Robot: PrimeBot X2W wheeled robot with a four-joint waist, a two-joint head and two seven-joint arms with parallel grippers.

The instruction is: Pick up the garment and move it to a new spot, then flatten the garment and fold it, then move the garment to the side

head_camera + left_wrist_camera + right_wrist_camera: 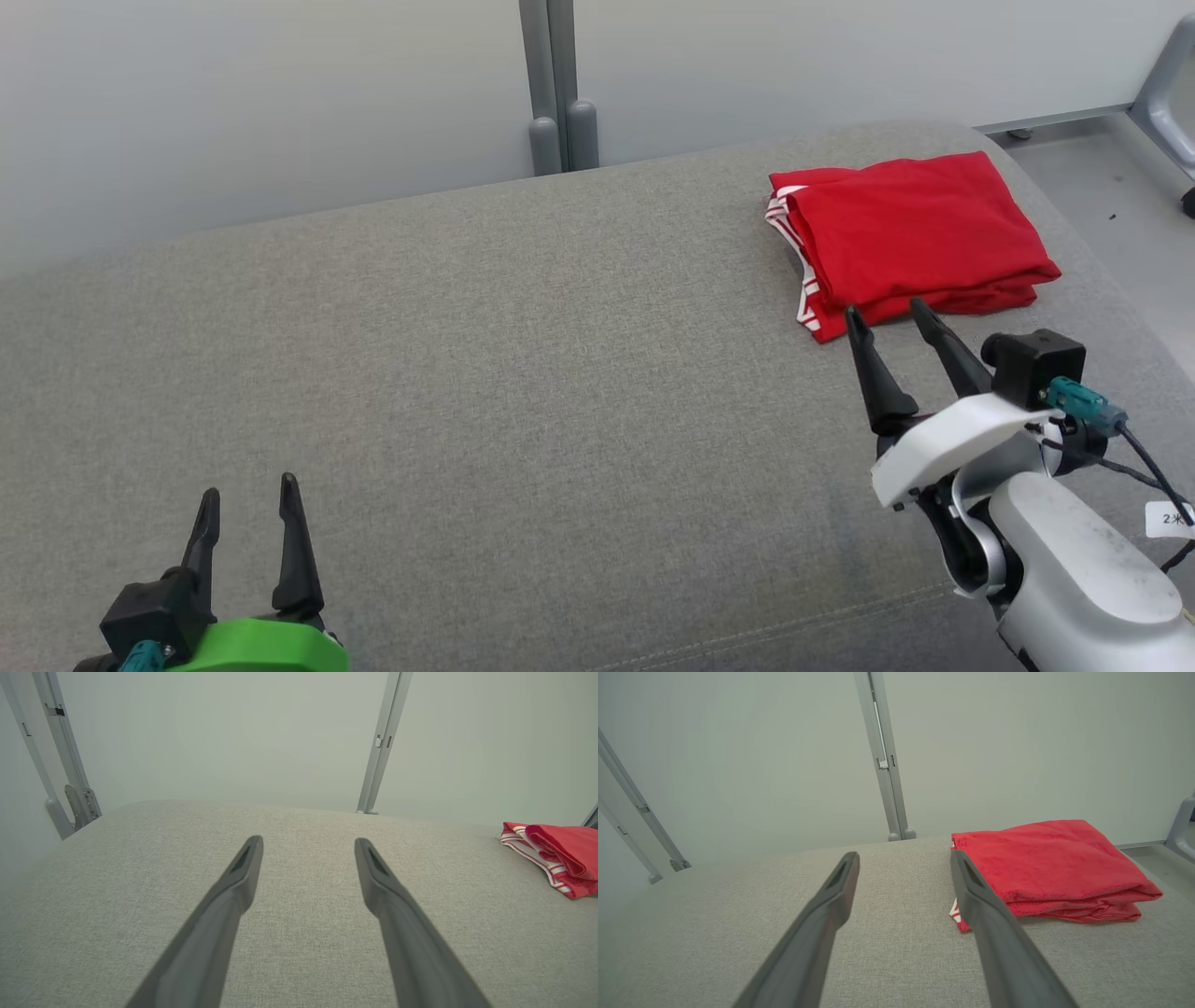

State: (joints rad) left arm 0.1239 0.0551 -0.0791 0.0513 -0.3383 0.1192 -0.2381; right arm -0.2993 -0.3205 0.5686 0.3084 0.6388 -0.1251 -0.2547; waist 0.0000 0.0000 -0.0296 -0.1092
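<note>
Left gripper (248, 485) and right gripper (882, 306) gape empty; garment (910, 233) lies folded at cushion's (467, 373) side, so task seems done.

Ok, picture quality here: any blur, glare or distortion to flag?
Head view: soft even light, no glare, garment sharp. Left wrist view: left end effector blurred near the lens, wall posts splayed by the wide angle. Right wrist view: right end effector likewise blurred, garment in fair focus.
</note>
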